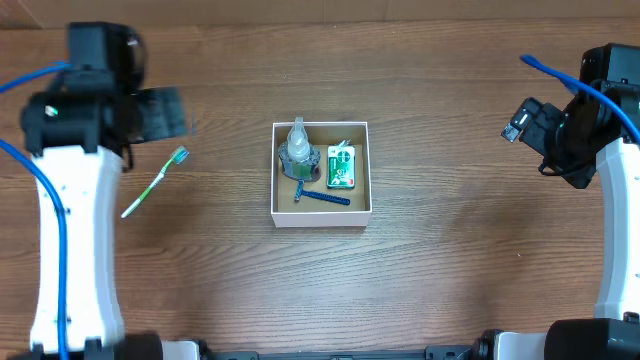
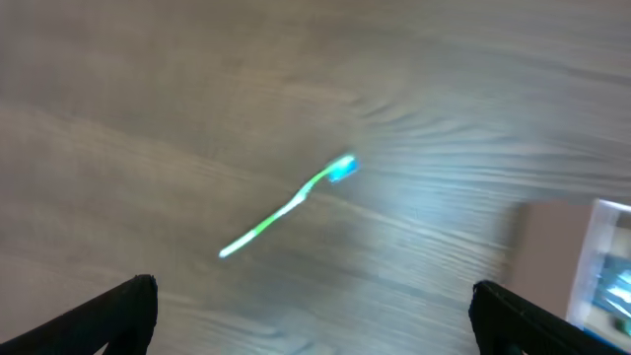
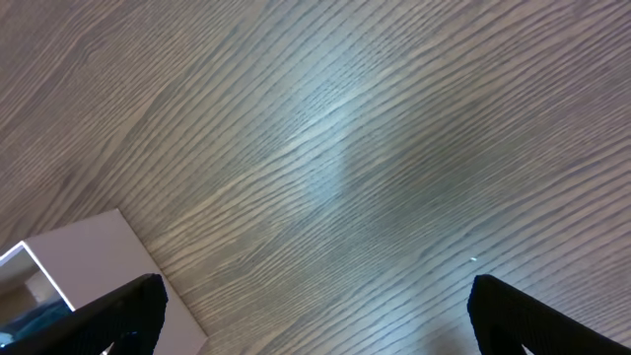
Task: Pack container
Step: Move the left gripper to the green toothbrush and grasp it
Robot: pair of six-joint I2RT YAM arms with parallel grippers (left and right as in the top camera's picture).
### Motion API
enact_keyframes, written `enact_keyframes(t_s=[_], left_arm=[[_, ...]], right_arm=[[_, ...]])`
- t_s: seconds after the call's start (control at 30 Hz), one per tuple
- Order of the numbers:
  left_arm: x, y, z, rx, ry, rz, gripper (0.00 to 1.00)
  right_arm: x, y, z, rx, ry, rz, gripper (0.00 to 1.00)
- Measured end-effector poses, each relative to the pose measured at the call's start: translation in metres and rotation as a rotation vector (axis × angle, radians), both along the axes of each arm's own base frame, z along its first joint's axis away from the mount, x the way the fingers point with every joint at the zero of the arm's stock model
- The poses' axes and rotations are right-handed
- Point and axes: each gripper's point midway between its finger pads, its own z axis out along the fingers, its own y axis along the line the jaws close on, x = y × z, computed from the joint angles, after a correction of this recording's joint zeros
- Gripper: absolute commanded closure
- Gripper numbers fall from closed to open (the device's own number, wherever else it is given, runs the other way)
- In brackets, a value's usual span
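Container point(image 1: 321, 218): one, holding one bottle point(image 1: 298, 150), one razor point(image 1: 322, 196), one green packet point(image 1: 341, 167)
Toothbrush point(image 1: 155, 185): one, on desk point(image 1: 450, 250)
Left tool point(image 2: 314, 301): apart
Right tool point(image 3: 315, 301): apart

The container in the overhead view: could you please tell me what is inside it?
The container holds a clear bottle, a green packet and a blue razor. Whatever lies beneath them is covered.

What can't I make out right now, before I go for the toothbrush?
Print on the green packet: too small in the overhead view.
Bristles of the toothbrush: smeared by motion blur in the left wrist view.
Inside of the container: cut off by the frame edge in both wrist views.
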Motion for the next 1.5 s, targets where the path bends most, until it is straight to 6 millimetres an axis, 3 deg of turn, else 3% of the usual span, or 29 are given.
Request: enact_keyframes(t_s=[0.13,0.23,0.47,0.73,0.87,0.93,1.1,1.27,1.5], left_arm=[[0.007,0.041,-0.065,-0.065,0.127,0.109,0.00],[0.008,0.053,-0.109,-0.092,0.219,0.129,0.00],[0.012,0.053,-0.189,-0.114,0.370,0.044,0.00],[0.009,0.052,-0.245,-0.122,0.481,-0.039,0.00],[0.009,0.052,-0.260,-0.121,0.507,-0.068,0.00],[0.010,0.051,-0.262,-0.126,0.503,-0.077,0.06],[0.012,0.049,-0.263,-0.134,0.500,-0.089,0.51],[0.009,0.048,-0.264,-0.135,0.514,-0.105,0.79],[0.006,0.047,-0.264,-0.141,0.524,-0.104,0.95]], right_arm=[[0.000,0.000,0.000,0.000,0.000,0.000,0.00],[0.000,0.000,0.000,0.000,0.000,0.001,0.00],[0.001,0.000,0.000,-0.003,-0.004,0.004,0.00],[0.001,0.000,0.000,-0.004,-0.004,0.007,0.00],[0.001,0.000,0.000,-0.005,-0.004,0.011,0.00],[0.001,0.000,0.000,-0.006,-0.004,0.014,0.00],[0.001,0.000,0.000,-0.007,-0.004,0.016,0.00],[0.001,0.000,0.000,-0.007,-0.005,0.018,0.00],[0.002,0.000,0.001,-0.009,-0.007,0.022,0.00]])
